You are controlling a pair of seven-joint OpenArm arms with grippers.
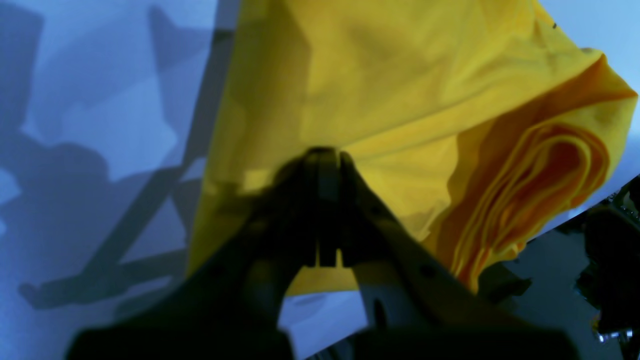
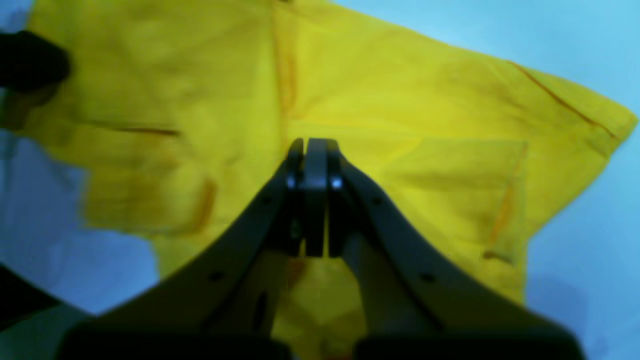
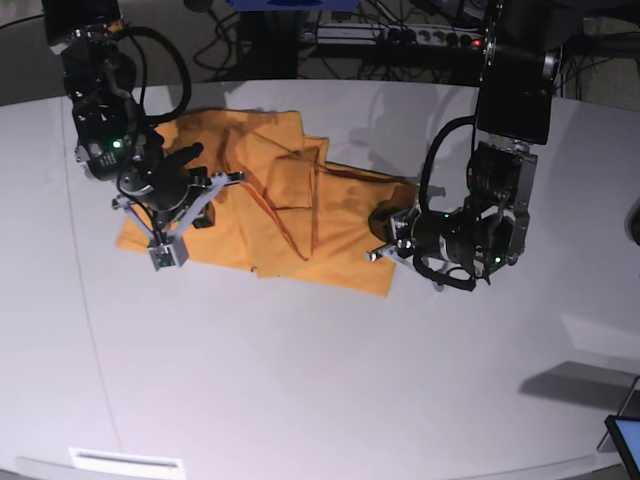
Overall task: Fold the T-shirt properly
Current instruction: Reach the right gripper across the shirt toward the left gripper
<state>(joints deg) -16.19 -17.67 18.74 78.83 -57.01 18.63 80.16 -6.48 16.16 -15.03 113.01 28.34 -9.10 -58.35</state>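
The orange-yellow T-shirt (image 3: pixel 290 215) lies rumpled and partly folded over itself on the white table (image 3: pixel 300 380), left of centre in the base view. My left gripper (image 1: pixel 327 152) is shut on a pinch of the T-shirt (image 1: pixel 400 90) at its right edge, and the cloth rises to the fingertips, with layered folds bunched beside them. In the base view the left gripper (image 3: pixel 385 228) sits low at that edge. My right gripper (image 2: pixel 312 144) is shut over the T-shirt (image 2: pixel 425 125), near a seam. It pinches no cloth. The right gripper (image 3: pixel 192 153) is over the shirt's left part.
A power strip and cables (image 3: pixel 400 35) run along the far side behind the table. A dark screen corner (image 3: pixel 625 440) shows at the bottom right. A white label (image 3: pixel 125 462) lies at the table's front edge.
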